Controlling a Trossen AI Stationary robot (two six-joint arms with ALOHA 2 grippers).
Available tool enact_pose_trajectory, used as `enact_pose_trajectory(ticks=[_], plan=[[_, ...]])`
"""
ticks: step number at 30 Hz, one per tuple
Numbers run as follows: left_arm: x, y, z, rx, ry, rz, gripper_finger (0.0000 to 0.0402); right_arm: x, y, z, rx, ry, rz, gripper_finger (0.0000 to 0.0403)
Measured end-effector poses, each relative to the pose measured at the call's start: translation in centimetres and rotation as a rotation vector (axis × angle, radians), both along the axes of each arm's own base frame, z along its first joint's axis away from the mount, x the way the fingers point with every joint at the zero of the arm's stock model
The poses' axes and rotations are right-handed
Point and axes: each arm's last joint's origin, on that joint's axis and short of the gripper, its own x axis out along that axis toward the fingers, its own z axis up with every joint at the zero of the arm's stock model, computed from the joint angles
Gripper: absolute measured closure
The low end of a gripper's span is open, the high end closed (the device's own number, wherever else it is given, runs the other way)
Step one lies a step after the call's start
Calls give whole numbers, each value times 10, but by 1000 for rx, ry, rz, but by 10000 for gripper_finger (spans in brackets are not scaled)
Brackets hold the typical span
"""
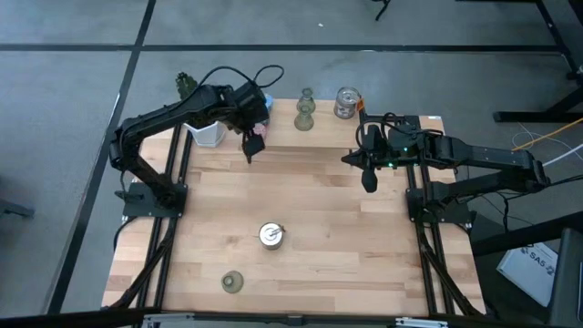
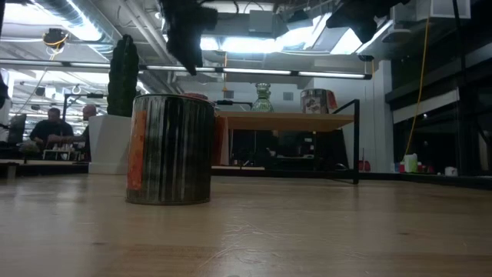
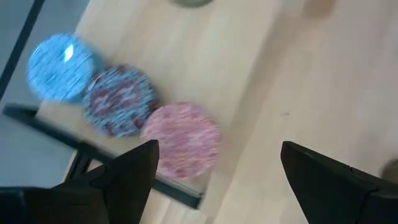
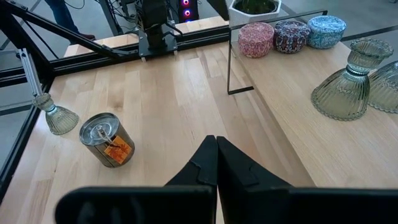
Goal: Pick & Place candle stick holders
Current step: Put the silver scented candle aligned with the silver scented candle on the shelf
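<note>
Three round tins, blue (image 3: pixel 60 67), dark speckled (image 3: pixel 120 101) and pink (image 3: pixel 181 140), stand in a row on a raised wooden shelf (image 4: pixel 292 124) at the table's far edge. My left gripper (image 3: pixel 217 168) hovers open above and just near of the pink one (image 1: pixel 260 129), with nothing between its fingers. Two olive-green flared holders (image 4: pixel 342 93) and a silvery cup (image 1: pixel 346 102) also stand on the shelf. Another silvery cup (image 1: pixel 271 235) and a green flared holder (image 1: pixel 232 282) stand on the table. My right gripper (image 4: pixel 216 155) hangs shut above the table's right part.
A white pot (image 1: pixel 208 133) with a green cactus (image 2: pixel 123 75) stands at the shelf's left end, beside my left arm. The shelf rests on thin black legs (image 4: pixel 230 62). Bare wood lies between the two arms (image 1: pixel 310 191). People sit in the room beyond the table (image 2: pixel 52 127).
</note>
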Motion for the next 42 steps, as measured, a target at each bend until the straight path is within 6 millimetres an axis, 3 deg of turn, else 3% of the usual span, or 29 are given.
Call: enact_pose_trajectory(ticks=[9,21,36,42], plan=[[17,-43,8,-48,-101,-317,75,0,0,0,0,0,0,402],[40,-103,-1,-21,-66,-601,75,0,0,0,0,2,0,402],[71,-139,-36,-45,29,-735,74,0,0,0,14,-5,-6,402],[75,-150,-40,-46,34,-766,68,0,0,0,18,2,-7,402]])
